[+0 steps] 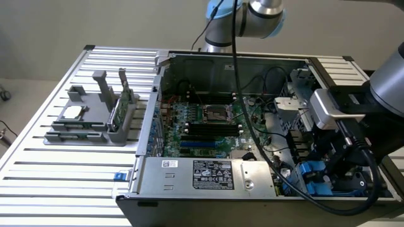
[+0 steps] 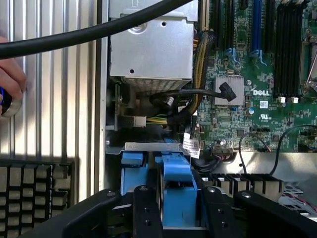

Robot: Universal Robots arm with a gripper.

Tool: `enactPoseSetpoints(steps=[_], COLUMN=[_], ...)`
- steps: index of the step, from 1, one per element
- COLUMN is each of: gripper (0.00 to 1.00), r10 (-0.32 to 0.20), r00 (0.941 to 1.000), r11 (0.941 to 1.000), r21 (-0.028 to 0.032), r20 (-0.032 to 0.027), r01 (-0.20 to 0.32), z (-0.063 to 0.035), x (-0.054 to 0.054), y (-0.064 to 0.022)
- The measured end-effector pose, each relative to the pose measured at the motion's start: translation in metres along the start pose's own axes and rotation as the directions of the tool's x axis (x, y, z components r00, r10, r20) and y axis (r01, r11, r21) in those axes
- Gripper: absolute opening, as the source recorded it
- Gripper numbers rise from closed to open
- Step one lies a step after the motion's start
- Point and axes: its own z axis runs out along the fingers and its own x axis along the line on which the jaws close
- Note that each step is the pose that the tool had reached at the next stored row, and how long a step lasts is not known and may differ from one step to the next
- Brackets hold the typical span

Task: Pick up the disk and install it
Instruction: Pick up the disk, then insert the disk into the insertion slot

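The disk shows as its blue plastic carrier (image 2: 176,191), and its silver body is hidden. It stands in the drive bay at the corner of the open computer case (image 1: 164,94), beside another blue carrier (image 2: 132,159). My gripper (image 2: 178,218) reaches down over it, with a black finger (image 2: 146,210) at each side of the carrier. In the exterior view the gripper (image 1: 333,170) hangs low at the case's near right corner, right by the blue carriers (image 1: 312,176).
A grey fixture (image 1: 88,130) on the slatted table holds a small silver chip (image 1: 73,112) and a green circuit stick (image 1: 117,111). The motherboard (image 1: 208,118) and power supply (image 1: 211,174) lie inside the case. A black cable (image 2: 99,32) crosses overhead. A hand (image 2: 10,84) rests nearby.
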Motion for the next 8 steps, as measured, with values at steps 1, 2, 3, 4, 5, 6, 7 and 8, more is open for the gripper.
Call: enactPoseSetpoints(steps=[1,2,3,4,5,6,7,8], gripper=[0.40,0.47,0.47,0.47,0.47,0.47,0.47,0.47], r10=[0.000,0.000,0.000,0.000,0.000,0.000,0.000,0.000], r00=[1.0000,1.0000,1.0000,1.0000,1.0000,1.0000,1.0000,1.0000], r11=[1.0000,1.0000,1.0000,1.0000,1.0000,1.0000,1.0000,1.0000], r21=[0.0000,0.0000,0.0000,0.0000,0.0000,0.0000,0.0000,0.0000], r20=[-0.0001,0.0000,0.0000,0.0000,-0.0002,-0.0003,-0.0009,-0.0016], r01=[0.000,0.000,0.000,0.000,0.000,0.000,0.000,0.000], z=[0.0006,0.0009,0.0010,0.0011,0.0010,0.0007,-0.0003,-0.0021], x=[-0.0004,-0.0009,-0.0017,-0.0027,-0.0038,-0.0050,-0.0062,-0.0073], y=[0.0000,-0.0001,-0.0001,-0.0001,-0.0001,-0.0001,-0.0001,-0.0002])
